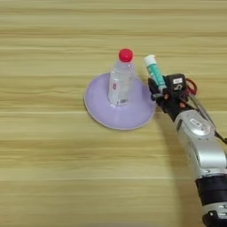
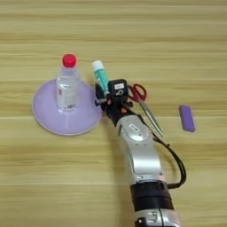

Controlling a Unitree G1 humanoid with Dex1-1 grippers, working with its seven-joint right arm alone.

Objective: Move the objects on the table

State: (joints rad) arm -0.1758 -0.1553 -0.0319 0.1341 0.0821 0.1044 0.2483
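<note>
A small clear bottle [image 1: 121, 80] with a red cap stands upright on a lilac plate [image 1: 119, 108] on the wooden table [image 1: 53, 168]. My right gripper [image 1: 158, 88] is shut on the white-and-teal glue stick [image 1: 153, 70], which is lifted and tilted, its white end up, just over the plate's right rim. The same glue stick [image 2: 101, 76] and gripper [image 2: 106, 94] show in the right eye view. Red-handled scissors [image 2: 144, 104] lie right of the gripper, partly hidden by my wrist.
A small purple block [image 2: 186, 118] lies on the table at the right. My silver forearm [image 2: 139, 159] runs from the bottom edge up to the gripper.
</note>
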